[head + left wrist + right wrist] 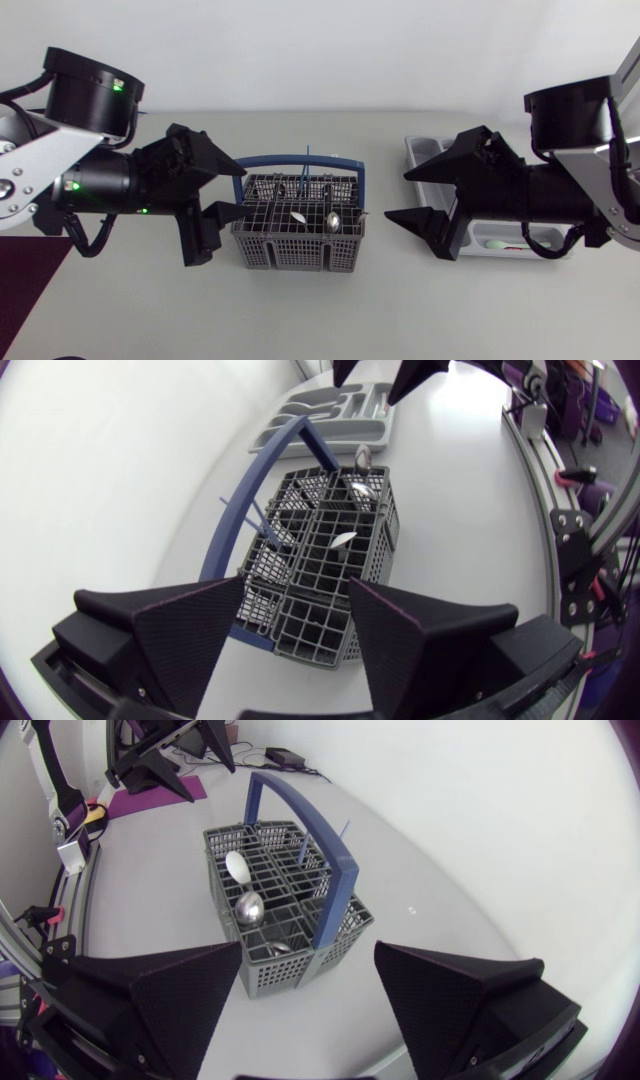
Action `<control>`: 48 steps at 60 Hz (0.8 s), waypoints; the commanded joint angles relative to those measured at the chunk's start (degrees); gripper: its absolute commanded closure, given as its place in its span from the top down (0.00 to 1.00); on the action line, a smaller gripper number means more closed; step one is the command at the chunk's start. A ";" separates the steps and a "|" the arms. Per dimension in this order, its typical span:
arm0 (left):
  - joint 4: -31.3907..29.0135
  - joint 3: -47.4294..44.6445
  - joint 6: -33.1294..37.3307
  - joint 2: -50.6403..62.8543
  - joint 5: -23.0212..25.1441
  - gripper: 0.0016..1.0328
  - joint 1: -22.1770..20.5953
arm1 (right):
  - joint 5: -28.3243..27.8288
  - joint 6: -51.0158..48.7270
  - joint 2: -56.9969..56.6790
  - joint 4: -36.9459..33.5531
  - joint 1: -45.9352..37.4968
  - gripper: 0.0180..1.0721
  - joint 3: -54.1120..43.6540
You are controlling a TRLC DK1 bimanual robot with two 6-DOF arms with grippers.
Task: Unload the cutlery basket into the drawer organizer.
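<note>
A grey cutlery basket (290, 250) with a blue handle stands mid-counter (320, 310). A white spoon (298, 216) and a metal spoon (333, 220) stand in it, bowls up. The drawer organizer (425, 150) lies well to its right, partly hidden under the right arm (560, 190). The left arm (110, 180) holds its jaws apart and empty just beside the basket's left wall. The right jaws, also apart and empty, hang between basket and organizer. This looks like the approach to a pick. Next, one pair of jaws would need to drop over a spoon, close on it, and lift it straight up, clear of the handle.
</note>
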 commanded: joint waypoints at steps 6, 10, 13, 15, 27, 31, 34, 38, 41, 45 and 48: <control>0.99 -0.36 12.25 0.69 -6.17 0.90 -7.69 | 0.04 -1.59 -3.49 0.13 -0.47 0.91 -5.22; 0.90 0.87 15.24 2.27 -8.19 0.90 -9.88 | 0.04 -1.59 -5.51 0.22 -0.38 0.91 -6.89; 0.99 1.22 17.08 3.41 -9.50 0.90 -10.85 | 0.13 -1.59 -6.56 0.13 -0.12 0.91 -7.59; 0.99 1.31 17.96 4.03 -10.21 0.90 -11.38 | 0.13 -1.51 -7.35 0.04 0.15 0.91 -8.03; 3.01 2.36 24.91 10.09 -15.48 0.88 -14.80 | 2.86 -2.03 -11.84 -0.13 2.78 0.91 -11.81; 3.89 2.80 26.84 11.58 -16.45 0.86 -15.42 | 3.82 -2.38 -12.10 0.31 3.84 0.91 -12.78; 4.15 3.50 27.46 12.29 -16.80 0.84 -15.68 | 4.26 -2.47 -12.10 0.57 4.45 0.91 -13.13; 4.15 5.44 28.16 13.96 -17.15 0.84 -15.77 | 5.32 -2.38 -12.19 1.45 5.86 0.91 -13.83; 4.15 6.32 28.42 14.75 -17.15 0.84 -15.68 | 5.58 -2.30 -12.19 1.71 6.56 0.91 -14.01; 4.15 7.11 28.95 15.89 -17.33 0.80 -15.60 | 6.02 -2.12 -12.10 1.89 7.62 0.91 -14.18; 4.15 7.46 29.56 16.68 -17.50 0.76 -15.60 | 6.90 -2.03 -12.10 2.42 8.94 0.91 -14.54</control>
